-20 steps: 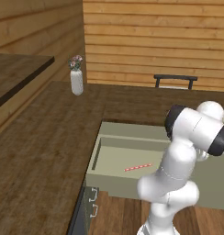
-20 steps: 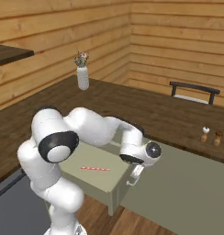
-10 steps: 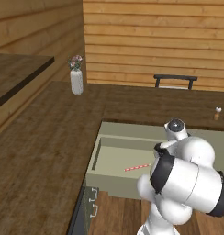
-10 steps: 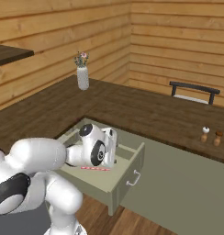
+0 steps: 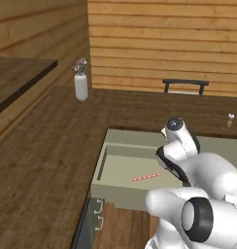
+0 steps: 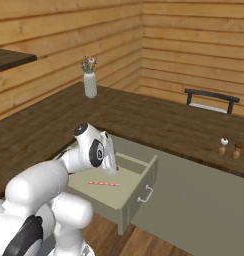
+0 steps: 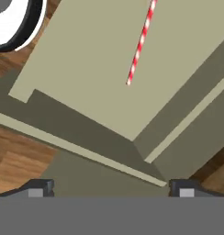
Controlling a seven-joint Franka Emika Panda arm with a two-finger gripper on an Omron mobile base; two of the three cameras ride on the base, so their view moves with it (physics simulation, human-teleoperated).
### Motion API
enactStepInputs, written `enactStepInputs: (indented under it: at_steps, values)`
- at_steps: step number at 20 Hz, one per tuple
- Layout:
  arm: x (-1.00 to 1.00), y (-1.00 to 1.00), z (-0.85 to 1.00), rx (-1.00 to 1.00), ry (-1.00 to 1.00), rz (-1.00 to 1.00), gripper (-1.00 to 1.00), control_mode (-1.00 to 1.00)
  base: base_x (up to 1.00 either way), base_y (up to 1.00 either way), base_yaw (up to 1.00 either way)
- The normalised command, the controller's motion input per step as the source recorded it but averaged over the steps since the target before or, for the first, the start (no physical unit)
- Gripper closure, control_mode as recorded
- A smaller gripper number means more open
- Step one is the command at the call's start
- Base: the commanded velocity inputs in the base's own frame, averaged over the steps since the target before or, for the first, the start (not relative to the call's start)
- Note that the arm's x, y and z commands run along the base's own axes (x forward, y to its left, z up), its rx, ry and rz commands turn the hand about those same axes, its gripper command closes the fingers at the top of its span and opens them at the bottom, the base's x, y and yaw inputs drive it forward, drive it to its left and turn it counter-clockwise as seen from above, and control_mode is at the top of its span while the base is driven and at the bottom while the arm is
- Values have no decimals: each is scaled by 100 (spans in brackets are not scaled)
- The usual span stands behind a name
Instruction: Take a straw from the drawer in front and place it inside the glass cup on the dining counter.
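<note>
Straw [image 7: 141, 43] flat on drawer [image 7: 86, 69] floor: light, thin, stiff, rolls easily. Pinch mid-length, across shaft. Fingers [image 7: 38, 187] wide open, holding nothing.

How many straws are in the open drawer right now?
1. A single red-and-white straw lies flat on the floor of the open drawer, untouched. The arm covers part of the drawer, so another could be hidden.

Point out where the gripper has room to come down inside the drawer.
The drawer floor is bare on both sides of the straw, widest toward its back wall. The open gripper hangs above one corner; walls crowd there.
</note>
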Motion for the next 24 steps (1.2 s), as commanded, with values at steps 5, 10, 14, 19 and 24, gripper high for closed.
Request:
enactStepInputs:
  at_steps: [5, 10, 14, 19, 24]
  values:
    - [-3, 8, 7, 13, 28, 10, -100, -100, 0, 0, 0]
    - [-32, 0, -21, 33, -12, -5, -100, -100, 0, 0, 0]
    - [-20, 31, -48, 34, -24, -10, -100, -100, 0, 0, 0]
    - [3, 74, -32, -2, 5, 0, -100, -100, 0, 0, 0]
    - [15, 37, -34, -19, 24, 4, -100, -100, 0, 0, 0]
